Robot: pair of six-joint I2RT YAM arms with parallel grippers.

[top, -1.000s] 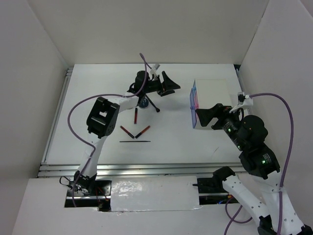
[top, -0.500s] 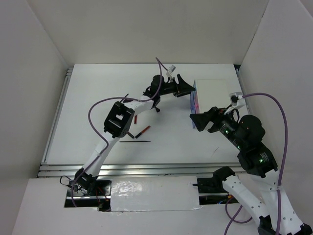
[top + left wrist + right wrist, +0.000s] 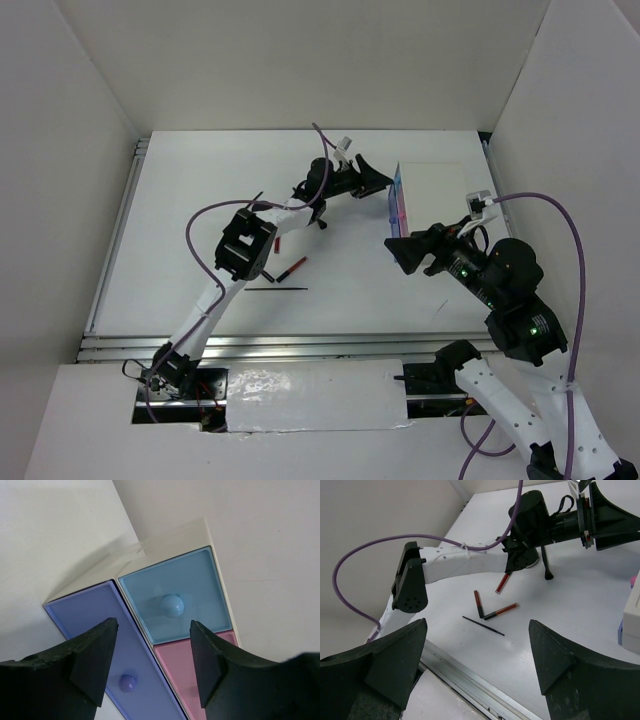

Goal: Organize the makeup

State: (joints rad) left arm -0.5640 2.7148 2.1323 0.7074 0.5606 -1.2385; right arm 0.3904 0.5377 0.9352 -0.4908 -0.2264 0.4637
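left gripper [image 3: 386,181] spread before the drawer box [image 3: 437,190]; makeup loose on the table [image 3: 180,200]

in the left wrist view the fingers [image 3: 95,650] stand wide apart with nothing between them, facing the box front: a light blue drawer [image 3: 172,592] with a round knob, a purple drawer [image 3: 92,617] beside it and a pink drawer [image 3: 192,667] below. the right gripper [image 3: 477,625] is also spread and empty, just near of the box. left of centre lie three red-and-black sticks [image 3: 501,611], two touching at their ends in a v, one partly under the left arm. a thin black pencil [image 3: 483,626] lies just near of them.
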